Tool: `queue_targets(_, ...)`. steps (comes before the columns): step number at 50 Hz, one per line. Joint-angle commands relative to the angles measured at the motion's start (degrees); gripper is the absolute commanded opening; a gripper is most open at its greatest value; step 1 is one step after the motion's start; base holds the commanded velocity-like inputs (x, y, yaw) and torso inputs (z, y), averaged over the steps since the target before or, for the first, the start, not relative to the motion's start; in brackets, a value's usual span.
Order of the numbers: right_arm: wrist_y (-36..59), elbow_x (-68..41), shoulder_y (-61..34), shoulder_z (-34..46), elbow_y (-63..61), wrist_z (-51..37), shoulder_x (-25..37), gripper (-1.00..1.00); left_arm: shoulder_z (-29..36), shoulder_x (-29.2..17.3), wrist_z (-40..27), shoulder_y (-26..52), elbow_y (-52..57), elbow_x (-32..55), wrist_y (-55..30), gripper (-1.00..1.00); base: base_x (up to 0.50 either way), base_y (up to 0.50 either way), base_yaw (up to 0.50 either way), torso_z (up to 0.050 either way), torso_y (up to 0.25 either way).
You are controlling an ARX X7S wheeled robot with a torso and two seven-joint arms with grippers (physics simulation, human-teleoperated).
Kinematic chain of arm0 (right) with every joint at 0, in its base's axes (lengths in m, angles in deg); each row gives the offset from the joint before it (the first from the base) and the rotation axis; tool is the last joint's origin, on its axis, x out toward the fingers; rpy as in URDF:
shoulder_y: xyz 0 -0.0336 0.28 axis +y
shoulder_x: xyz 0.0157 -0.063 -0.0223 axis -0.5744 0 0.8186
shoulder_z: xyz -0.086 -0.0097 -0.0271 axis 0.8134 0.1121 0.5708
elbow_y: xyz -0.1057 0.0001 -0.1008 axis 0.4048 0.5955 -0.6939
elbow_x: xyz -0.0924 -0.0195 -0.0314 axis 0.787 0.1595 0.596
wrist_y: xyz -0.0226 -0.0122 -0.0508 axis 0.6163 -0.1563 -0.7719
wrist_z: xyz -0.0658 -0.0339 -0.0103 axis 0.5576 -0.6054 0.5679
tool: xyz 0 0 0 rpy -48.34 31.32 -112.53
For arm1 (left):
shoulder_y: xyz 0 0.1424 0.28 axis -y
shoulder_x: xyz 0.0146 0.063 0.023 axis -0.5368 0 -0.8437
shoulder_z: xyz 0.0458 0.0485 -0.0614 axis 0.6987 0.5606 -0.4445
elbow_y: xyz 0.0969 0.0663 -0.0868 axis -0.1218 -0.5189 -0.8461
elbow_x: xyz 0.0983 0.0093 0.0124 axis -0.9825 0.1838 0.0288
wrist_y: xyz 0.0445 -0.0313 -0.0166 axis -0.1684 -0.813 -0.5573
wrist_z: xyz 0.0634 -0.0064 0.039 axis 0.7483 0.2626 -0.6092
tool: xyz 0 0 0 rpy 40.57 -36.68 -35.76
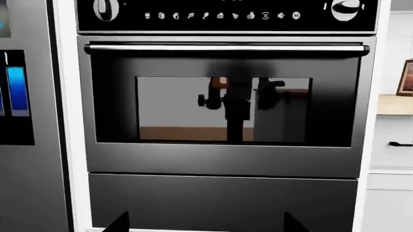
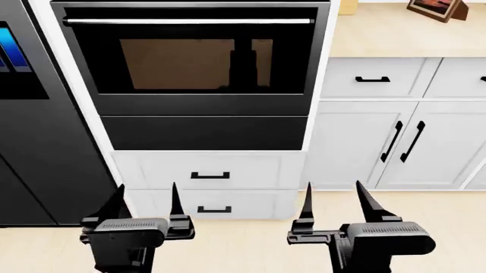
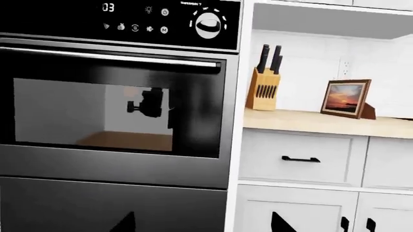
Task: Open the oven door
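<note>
Oven door (image 2: pixel 193 62) sits closed above a plain panel (image 2: pixel 204 132). Fridge (image 2: pixel 31 142) stands left; the bench (image 2: pixel 395 37) right carries a picture frame (image 2: pixel 436 8).

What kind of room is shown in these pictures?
Most likely a home kitchen: a built-in oven door with a bar handle, white cabinets under a wooden counter, and a knife block on it.

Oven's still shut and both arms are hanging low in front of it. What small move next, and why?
Probably raise the left gripper toward the silver handle atop the oven door. The door sits flush and closed, both grippers are open, well below the handle, and the left one lines up with the door better than the right gripper.
</note>
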Motion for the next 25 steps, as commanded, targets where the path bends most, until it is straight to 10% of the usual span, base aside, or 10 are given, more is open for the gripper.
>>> queue_targets(1,-0.4,0.8,2.0,0.1,-9.3,-1.5,1.9,1.00,0.0,-1.4,-2.0,-1.3,8.8,0.2,0.6,1.00,0.00,0.00,0.00,0.000,0.000)
queue_targets(25,-12.5,7.6,6.2,0.8,-21.2,-5.7,4.3,1.00,-0.8,-3.1,-5.3,-4.1,18.1,-1.5,12.9,1.00,0.00,0.00,0.00,0.000,0.000)
